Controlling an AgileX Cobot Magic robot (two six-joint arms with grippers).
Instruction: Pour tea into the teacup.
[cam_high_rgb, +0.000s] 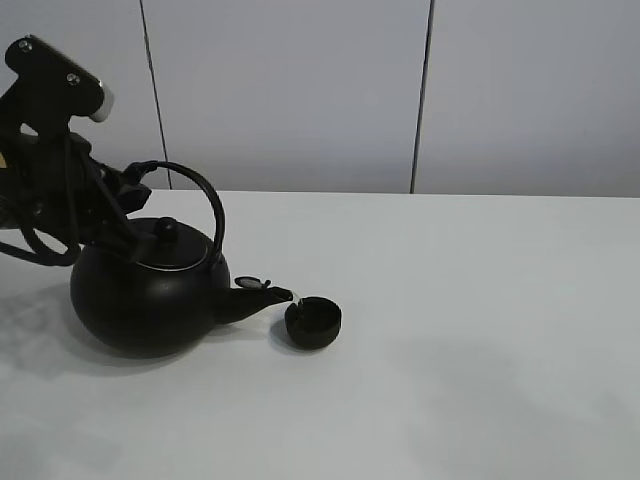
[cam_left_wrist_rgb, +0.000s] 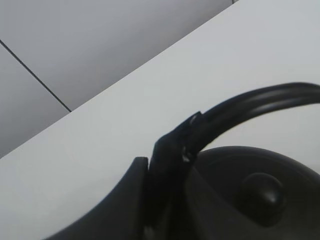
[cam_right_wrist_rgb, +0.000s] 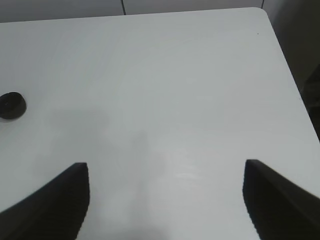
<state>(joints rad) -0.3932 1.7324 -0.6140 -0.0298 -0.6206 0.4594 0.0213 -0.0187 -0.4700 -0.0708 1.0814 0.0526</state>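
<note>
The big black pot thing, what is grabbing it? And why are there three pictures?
That is a kettle, and a robot arm is holding it by its curved handle. The robot has two arms, each ending in two fingers that pinch.

One picture comes from a camera up high, looking down at the white table. The other two come from small cameras on the robot's wrists.

The left gripper is closed on the handle, tipping the spout over a little black teacup. Its wrist camera sees the handle very close.

The right gripper is open, holds nothing, and hangs over bare table, with the teacup far off.
</note>
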